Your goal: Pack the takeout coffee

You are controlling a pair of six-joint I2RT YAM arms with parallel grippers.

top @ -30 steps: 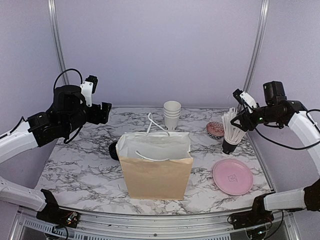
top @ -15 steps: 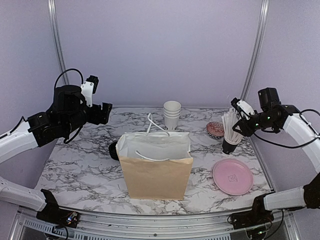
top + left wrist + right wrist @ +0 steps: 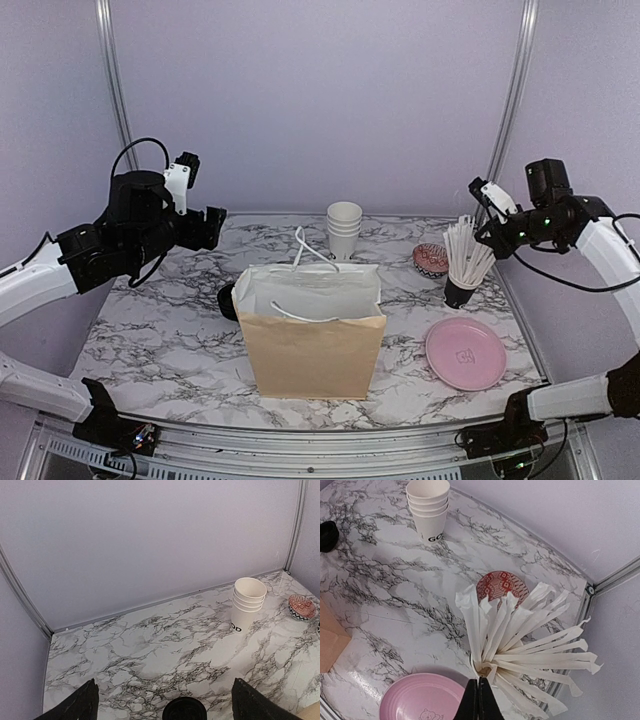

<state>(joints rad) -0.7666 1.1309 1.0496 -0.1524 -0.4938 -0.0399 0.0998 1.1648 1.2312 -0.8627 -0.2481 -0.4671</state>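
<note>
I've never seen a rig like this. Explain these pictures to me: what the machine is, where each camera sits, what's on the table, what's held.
These are two robot arms bolted at the near edge of a marble-look table. The wide picture comes from a fixed camera above and behind them; the other two come from a camera on each wrist. On the table stand an open brown paper bag, a stack of white cups, a pink plate, a small patterned bowl, a cup of paper-wrapped straws and a black round thing partly behind the bag. The left claw hangs open and empty. The right claw is shut above the straws; nothing shows in it.
</note>
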